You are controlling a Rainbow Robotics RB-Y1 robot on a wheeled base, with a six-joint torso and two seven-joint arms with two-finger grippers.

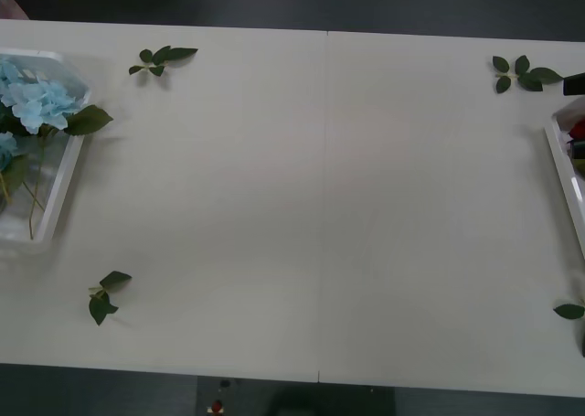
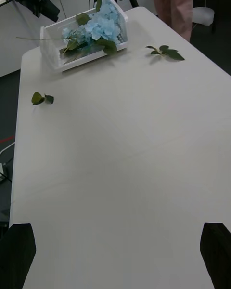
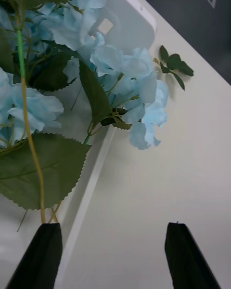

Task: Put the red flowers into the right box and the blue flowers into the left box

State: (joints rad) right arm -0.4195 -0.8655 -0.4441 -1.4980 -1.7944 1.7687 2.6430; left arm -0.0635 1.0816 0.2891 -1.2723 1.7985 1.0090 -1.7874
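Apparently sorted: pale blue fluffy hydrangeas [image 1: 37,105] lying in translucent ribbed bin [image 1: 57,192], just beside left gripper [image 3: 113,250], fingers apart; red roses [image 1: 577,128] in thick-rimmed white tray [image 1: 567,183]; right gripper [image 2: 115,255] fingers apart, over bare worktop [image 1: 320,206].

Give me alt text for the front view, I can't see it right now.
A long white table carries a translucent ribbed plastic bin at its left edge, holding pale blue artificial hydrangeas. A thick-rimmed white tray at the right edge shows something red inside. Loose green leaf sprigs lie scattered between them.
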